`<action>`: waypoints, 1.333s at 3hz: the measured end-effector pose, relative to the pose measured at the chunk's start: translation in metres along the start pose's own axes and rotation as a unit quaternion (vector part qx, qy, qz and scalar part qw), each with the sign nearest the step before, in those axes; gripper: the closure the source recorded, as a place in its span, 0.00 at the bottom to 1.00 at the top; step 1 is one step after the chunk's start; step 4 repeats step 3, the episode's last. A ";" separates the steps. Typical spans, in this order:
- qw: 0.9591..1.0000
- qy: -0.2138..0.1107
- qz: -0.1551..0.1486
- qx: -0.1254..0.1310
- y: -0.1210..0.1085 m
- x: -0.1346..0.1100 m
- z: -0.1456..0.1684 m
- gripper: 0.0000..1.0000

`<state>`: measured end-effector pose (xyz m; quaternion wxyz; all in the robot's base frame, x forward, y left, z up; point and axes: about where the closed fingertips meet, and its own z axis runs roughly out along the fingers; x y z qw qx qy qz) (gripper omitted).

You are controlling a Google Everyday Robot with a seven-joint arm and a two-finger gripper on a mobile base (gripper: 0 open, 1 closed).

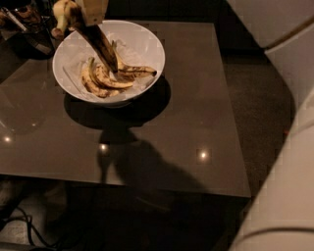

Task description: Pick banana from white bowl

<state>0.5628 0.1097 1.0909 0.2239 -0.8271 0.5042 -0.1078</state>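
The white bowl (142, 39) stands at the back left of the dark table. My gripper (91, 9) is above the bowl's far rim at the top edge of the view, shut on the banana (100, 44). The banana is long and mostly dark brown-black. It hangs tilted, its upper yellow end sticking out left past the bowl's rim, its lower tip down inside the bowl near the other fruit. The gripper's upper part is cut off by the frame.
Several shorter, yellower bananas (105, 81) lie in the bowl. A dark glass container (28, 17) stands at the back left. The glossy dark table (186, 122) ends at the front and right. My white arm (289, 162) fills the right side.
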 end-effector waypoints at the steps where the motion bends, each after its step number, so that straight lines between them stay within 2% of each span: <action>1: 0.999 -0.010 0.029 -0.016 0.024 -0.012 -0.017 1.00; 2: 0.998 -0.036 0.050 0.003 0.022 -0.038 -0.032 1.00; 4: 0.998 -0.036 0.050 0.003 0.022 -0.038 -0.032 1.00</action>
